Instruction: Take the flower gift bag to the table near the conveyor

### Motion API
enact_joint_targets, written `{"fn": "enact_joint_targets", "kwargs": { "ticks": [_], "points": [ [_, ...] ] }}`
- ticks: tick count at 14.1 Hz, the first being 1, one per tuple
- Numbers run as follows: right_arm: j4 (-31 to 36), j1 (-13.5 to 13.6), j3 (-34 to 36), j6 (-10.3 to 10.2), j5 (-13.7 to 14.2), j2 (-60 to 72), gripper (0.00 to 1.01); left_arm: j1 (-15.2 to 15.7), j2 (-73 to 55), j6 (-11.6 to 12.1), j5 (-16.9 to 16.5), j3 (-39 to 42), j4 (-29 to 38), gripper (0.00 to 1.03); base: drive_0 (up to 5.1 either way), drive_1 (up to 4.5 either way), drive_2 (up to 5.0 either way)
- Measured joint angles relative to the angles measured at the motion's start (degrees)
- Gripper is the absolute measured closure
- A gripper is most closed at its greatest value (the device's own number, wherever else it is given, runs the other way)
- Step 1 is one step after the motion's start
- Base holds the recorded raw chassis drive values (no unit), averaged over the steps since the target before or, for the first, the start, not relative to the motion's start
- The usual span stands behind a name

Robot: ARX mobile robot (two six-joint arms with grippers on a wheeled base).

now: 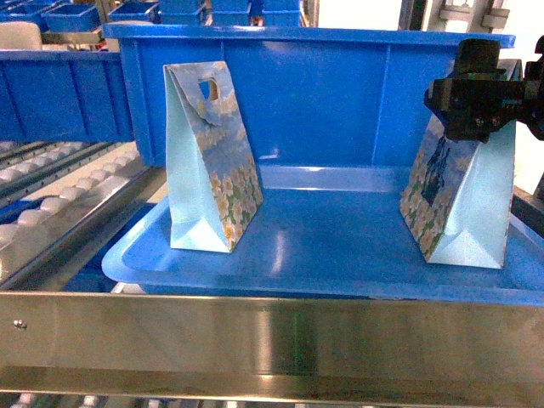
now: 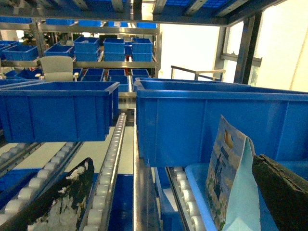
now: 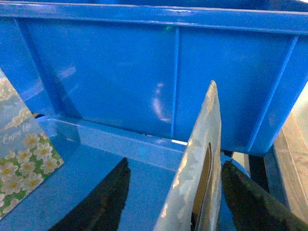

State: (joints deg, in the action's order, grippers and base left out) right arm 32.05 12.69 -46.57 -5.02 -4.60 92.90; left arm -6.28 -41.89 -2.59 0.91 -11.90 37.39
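Note:
Two flower gift bags stand upright on a pale blue tray (image 1: 280, 255). One bag (image 1: 211, 161) is at the left. The other bag (image 1: 459, 200) is at the right, under my right gripper (image 1: 473, 119). In the right wrist view that bag's top edge (image 3: 199, 159) rises between the spread fingers of the right gripper (image 3: 176, 163), closer to the right finger (image 3: 255, 202); the gripper is open. My left gripper (image 2: 172, 161) is open over the conveyor (image 2: 113, 159), with a bag (image 2: 231, 183) just left of its right finger (image 2: 284, 192). The table is out of view.
A deep blue bin (image 1: 323, 93) stands right behind the tray. A steel rail (image 1: 272, 340) crosses the front. Roller lanes (image 1: 51, 204) run at the left, carrying another blue bin (image 2: 57, 113). More bins fill the shelves (image 2: 110, 48) behind.

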Motion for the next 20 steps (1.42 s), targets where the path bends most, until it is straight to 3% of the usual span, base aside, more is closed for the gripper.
{"fn": "enact_joint_targets", "kwargs": {
  "ticks": [4, 7, 10, 13, 20],
  "points": [
    [0.8, 0.1, 0.1, -0.1, -0.2, -0.4, 0.81, 0.0, 0.0, 0.0, 0.0, 0.0, 0.0, 0.05, 0.0, 0.0, 0.0],
    [1.9, 0.5, 1.1, -0.1, -0.2, -1.4, 0.99, 0.0, 0.0, 0.0, 0.0, 0.0, 0.0, 0.05, 0.0, 0.0, 0.0],
    [5.2, 1.4, 5.2, 0.7, 1.4, -8.1, 0.99, 0.0, 0.0, 0.0, 0.0, 0.0, 0.0, 0.05, 0.0, 0.0, 0.0],
    [9.2, 0.3, 10.2, 4.9, 2.3, -17.2, 0.99, 0.0, 0.0, 0.0, 0.0, 0.0, 0.0, 0.05, 0.0, 0.0, 0.0],
    [6.8, -8.6, 26.1, 7.3, 7.2, -43.8, 0.99, 0.0, 0.0, 0.0, 0.0, 0.0, 0.0, 0.05, 0.0, 0.0, 0.0]
  ]
}}
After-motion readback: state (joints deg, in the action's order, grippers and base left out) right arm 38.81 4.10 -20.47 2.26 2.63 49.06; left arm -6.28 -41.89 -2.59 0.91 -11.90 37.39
